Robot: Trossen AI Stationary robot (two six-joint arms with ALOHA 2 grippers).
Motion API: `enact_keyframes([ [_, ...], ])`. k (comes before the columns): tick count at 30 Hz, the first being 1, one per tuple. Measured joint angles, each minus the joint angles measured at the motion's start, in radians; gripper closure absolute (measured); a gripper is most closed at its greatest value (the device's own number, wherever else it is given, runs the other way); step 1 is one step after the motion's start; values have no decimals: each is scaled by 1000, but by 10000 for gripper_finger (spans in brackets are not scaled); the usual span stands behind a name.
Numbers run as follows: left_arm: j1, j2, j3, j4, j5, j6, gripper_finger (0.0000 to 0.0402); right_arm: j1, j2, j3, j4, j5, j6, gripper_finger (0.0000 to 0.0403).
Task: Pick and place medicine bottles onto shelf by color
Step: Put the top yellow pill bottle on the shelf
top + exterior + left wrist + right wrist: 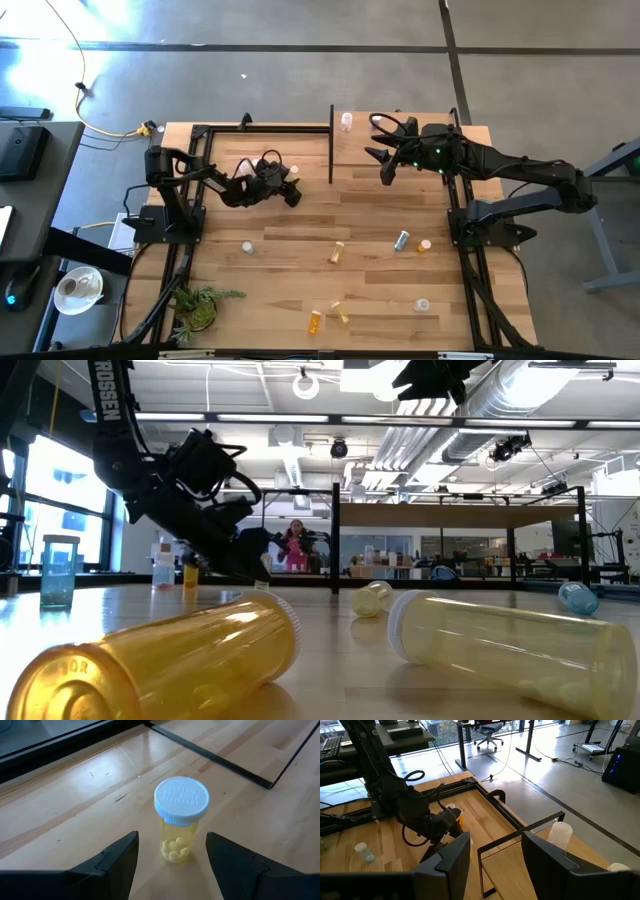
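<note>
A yellow pill bottle (180, 820) stands upright on the bench between the left gripper's (170, 865) part-open fingers, ungrasped. Next: close, lift, carry to the shelf (390, 155), where the right gripper (385, 160) hovers, open and empty.

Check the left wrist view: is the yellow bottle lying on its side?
No, the yellow bottle stands upright, white cap on top.

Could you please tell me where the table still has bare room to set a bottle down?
Free: the middle strip between the left gripper and the row of fallen medicine bottles, and most of the shelf beneath the right gripper. Crowded: the front edge, around the orange bottle and the plant.
</note>
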Motion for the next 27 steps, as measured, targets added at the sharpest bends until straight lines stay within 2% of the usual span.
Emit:
enact_keyframes([
  [6,0,0,2,1,0,0,192,0,0,0,0,0,-2,233],
  [21,0,0,2,4,2,26,306,0,0,0,0,0,-3,233],
  [27,0,0,2,5,7,41,321,0,0,0,0,0,-3,233],
])
